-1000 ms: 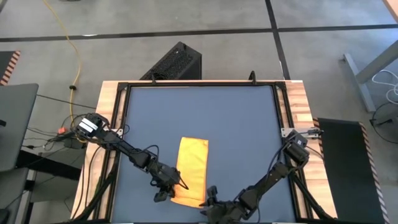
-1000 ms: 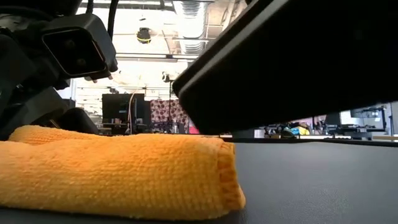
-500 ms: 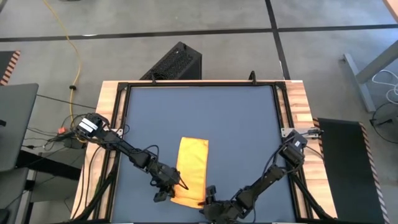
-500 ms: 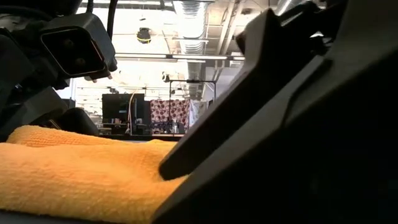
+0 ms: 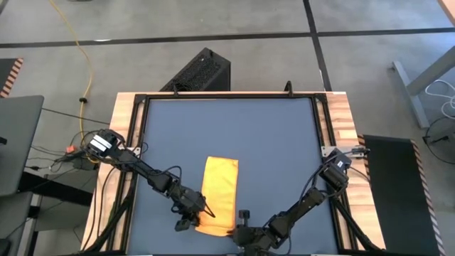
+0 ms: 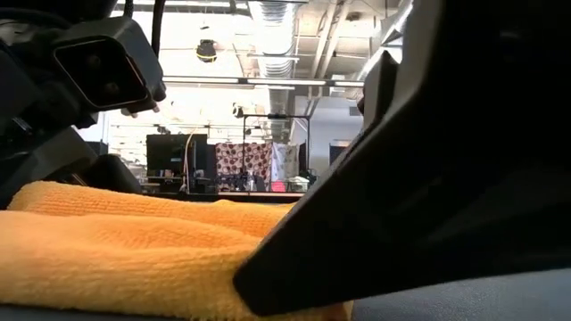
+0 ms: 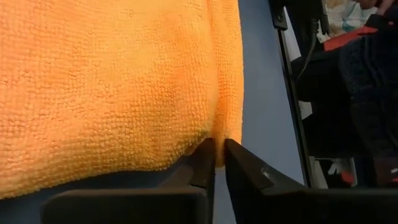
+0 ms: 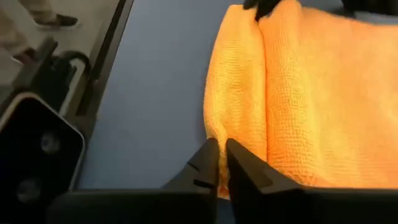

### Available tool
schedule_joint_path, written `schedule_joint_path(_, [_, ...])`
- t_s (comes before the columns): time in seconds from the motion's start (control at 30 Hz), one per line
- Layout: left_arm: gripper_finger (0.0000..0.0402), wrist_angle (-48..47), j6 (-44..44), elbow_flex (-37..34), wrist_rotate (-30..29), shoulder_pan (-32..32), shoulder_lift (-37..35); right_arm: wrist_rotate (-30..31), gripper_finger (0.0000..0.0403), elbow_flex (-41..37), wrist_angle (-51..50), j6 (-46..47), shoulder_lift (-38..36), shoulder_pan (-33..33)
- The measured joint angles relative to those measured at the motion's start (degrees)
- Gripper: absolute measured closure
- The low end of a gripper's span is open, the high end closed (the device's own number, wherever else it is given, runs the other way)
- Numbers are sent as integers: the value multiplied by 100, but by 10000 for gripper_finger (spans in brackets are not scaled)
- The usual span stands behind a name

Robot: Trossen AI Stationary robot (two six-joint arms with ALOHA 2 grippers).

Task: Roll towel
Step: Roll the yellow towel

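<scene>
Dark blue-grey surface [image 5: 270, 142] framed by a black rail, with light wood edging [image 5: 340, 117] along both sides. Black slotted box [image 5: 197, 71] on the concrete floor just past the far edge. Yellow cable [image 5: 77, 44] trailing across the floor at the far left, near a striped strip [image 5: 10, 77] of hazard tape. Grey metal frame [image 5: 416, 85] with loose white cords at the right. Seen level across the surface: ceiling ducts [image 6: 281, 36] with light strips, a round hanging fitting [image 6: 206, 49], a dark monitor [image 6: 169, 156], and a patterned cloth [image 6: 243, 162] on a rack beyond.
</scene>
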Motion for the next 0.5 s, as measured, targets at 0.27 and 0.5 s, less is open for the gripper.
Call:
schedule_joint_path(0.27, [330, -14, 832, -17, -194, 67, -507, -517, 384, 5, 117, 1030, -9, 0])
schedule_joint_path(0.5, [333, 126, 2126, -4, -1647, -462, -1385, -767, 384, 7, 230, 2077, -13, 45])
